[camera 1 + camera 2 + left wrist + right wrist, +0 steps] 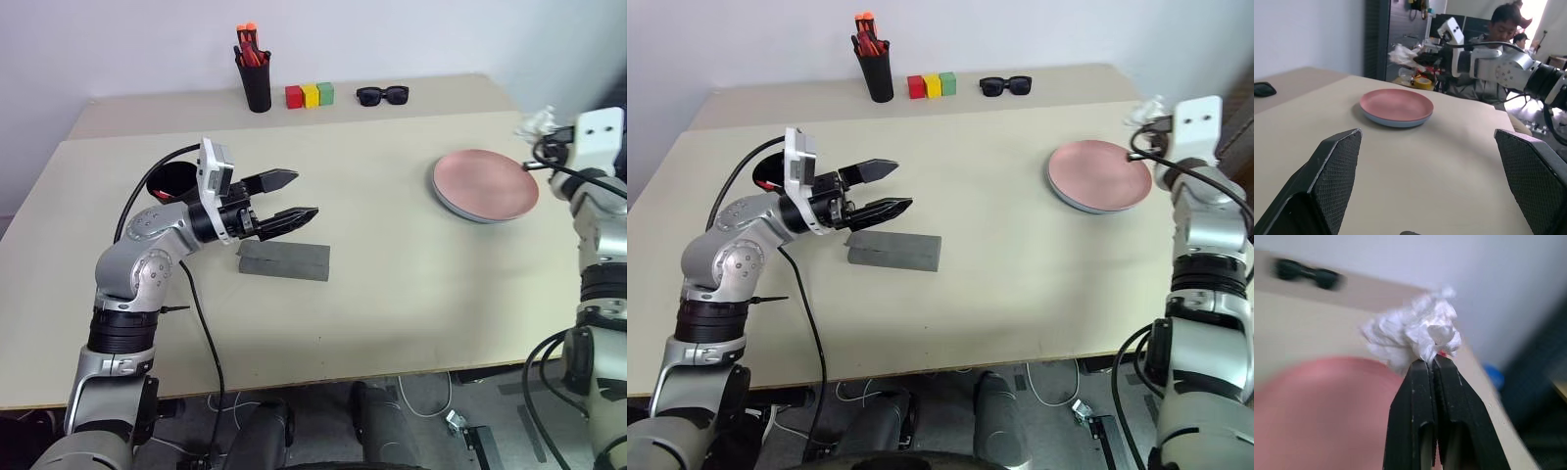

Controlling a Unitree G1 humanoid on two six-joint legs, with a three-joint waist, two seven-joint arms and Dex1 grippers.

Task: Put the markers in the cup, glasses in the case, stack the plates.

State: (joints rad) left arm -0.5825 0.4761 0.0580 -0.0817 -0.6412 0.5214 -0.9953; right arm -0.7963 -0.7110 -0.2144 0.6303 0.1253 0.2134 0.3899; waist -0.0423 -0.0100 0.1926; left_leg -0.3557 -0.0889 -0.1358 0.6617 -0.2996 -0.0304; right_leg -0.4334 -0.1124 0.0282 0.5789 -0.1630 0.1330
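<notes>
Right pincer [1431, 363] is clamped on a crumpled tissue [1413, 330] over the stacked plates [485, 185], probably putting it down on them; left pincer [290, 196] hangs wide open above the case [283, 260].

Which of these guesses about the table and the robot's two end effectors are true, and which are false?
1. The pink plate lies on top of the blue plate. True.
2. The grey case stands open. False: its lid is shut.
3. The right end effector is shut on a crumpled white tissue. True.
4. The left end effector holds a marker. False: its fingers are spread and hold nothing.
5. The black sunglasses lie next to the plates. False: they lie at the far edge of the table, beside the coloured blocks.
</notes>
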